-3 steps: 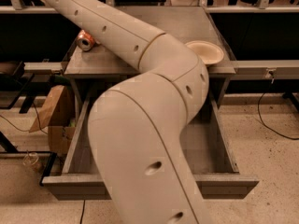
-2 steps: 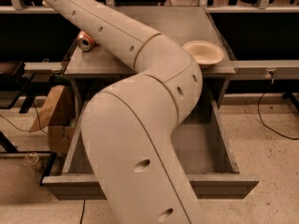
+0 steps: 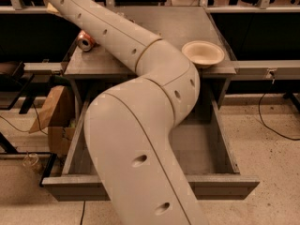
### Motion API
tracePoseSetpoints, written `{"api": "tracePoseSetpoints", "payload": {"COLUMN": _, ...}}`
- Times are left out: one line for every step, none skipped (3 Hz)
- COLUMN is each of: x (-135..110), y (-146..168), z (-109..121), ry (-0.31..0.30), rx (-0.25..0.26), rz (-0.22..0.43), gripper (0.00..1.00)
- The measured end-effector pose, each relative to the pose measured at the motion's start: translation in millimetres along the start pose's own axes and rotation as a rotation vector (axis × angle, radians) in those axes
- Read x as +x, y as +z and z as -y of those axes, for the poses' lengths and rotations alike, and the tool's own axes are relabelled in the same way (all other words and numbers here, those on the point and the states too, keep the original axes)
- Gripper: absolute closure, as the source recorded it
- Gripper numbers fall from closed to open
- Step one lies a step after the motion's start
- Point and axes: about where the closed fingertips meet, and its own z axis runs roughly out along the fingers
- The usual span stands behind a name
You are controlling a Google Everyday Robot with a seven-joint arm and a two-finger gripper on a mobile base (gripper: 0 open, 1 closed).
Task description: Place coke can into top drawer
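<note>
- The arm is swinging toward the left side of the desk. Against the pictures from a second ago, its elbow and thick lower link are sitting further left.
- The paper bowl at the front right corner of the desk, partly covered by the elbow before, is now showing whole.
- The coke can is not moving. It is lying at the left edge of the desk, apparently on its side with a silver end toward the camera, and the upper link is hiding its right part.
- The claw is sitting out of view, past the top left of the frame beyond the desk's back left corner. I cannot tell whether it is open, closed or gripping anything.
- The top drawer is standing pulled out below the front edge of the desk. No objects are showing on the bare floor visible at its right side, and the arm is crossing over its left and middle.
- Judgement: the arm is repositioning around the can and the grasp is not yet made. Picking up, carrying over the front edge and releasing into the drawer are all still pending.
</note>
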Motion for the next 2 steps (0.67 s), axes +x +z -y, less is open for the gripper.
{"api": "tracePoseSetpoints", "payload": {"x": -8, "y": 11, "z": -7, "ry": -0.023, "rx": -0.012, "rz": 0.029, "gripper": 0.0}}
{"api": "tracePoseSetpoints", "payload": {"x": -20, "y": 23, "z": -18, "ry": -0.04, "rx": -0.049, "rz": 0.066, "gripper": 0.05}}
